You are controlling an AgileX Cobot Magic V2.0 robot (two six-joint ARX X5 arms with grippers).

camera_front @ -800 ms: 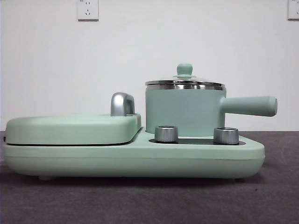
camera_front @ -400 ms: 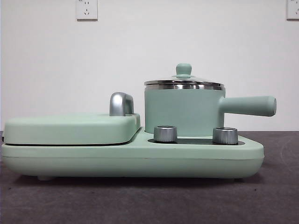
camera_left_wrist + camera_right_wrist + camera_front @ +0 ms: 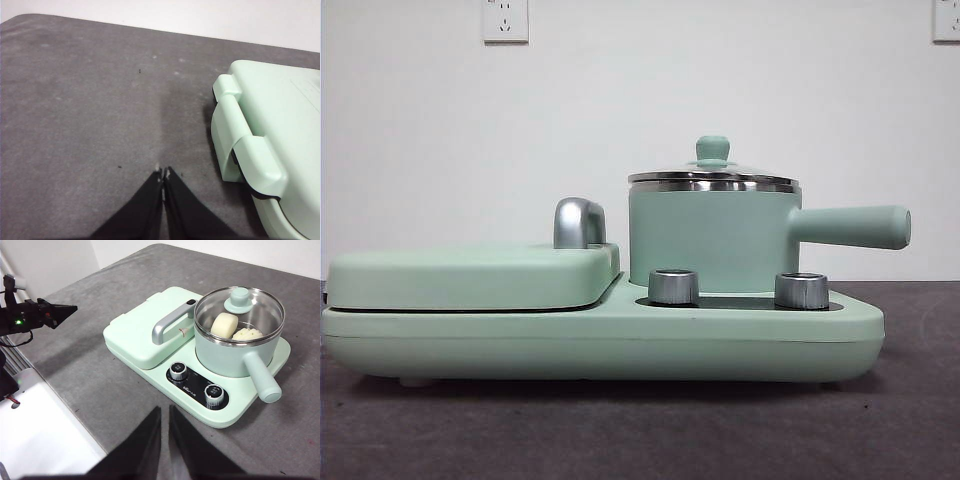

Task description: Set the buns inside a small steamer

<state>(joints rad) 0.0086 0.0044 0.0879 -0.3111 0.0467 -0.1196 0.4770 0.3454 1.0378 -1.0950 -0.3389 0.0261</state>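
Cooker base (image 3: 610,345): mint-green, sits on the grey bench (image 3: 620,430); two steel dials (image 3: 674,286) at the front, below the pot.

Griddle cover (image 3: 470,275): flat, mint-green, closed, with a chrome handle (image 3: 578,222); fills the part of the base beside the pot.

Small steamer (image 3: 715,235): round mint-green pot with a steel rim, upright on the base behind the dials; straight side handle (image 3: 855,226) points away from the griddle cover. Glass lid (image 3: 239,310) with green knob (image 3: 712,149) is seated on the rim.

Buns: both inside the steamer, seen through the lid from the right wrist view. Smooth bun (image 3: 223,324) lies toward the griddle side; ridged bun (image 3: 247,334) lies just beside it, toward the pot handle. Whether they touch cannot be told.

Left hand (image 3: 162,175): jaws pressed together, holding nothing; over bare bench just beside the hinge corner of the cooker (image 3: 240,140).

Right hand (image 3: 164,412): jaws nearly together with a thin gap, holding nothing; high above the bench, well apart from the cooker, on the dial side.
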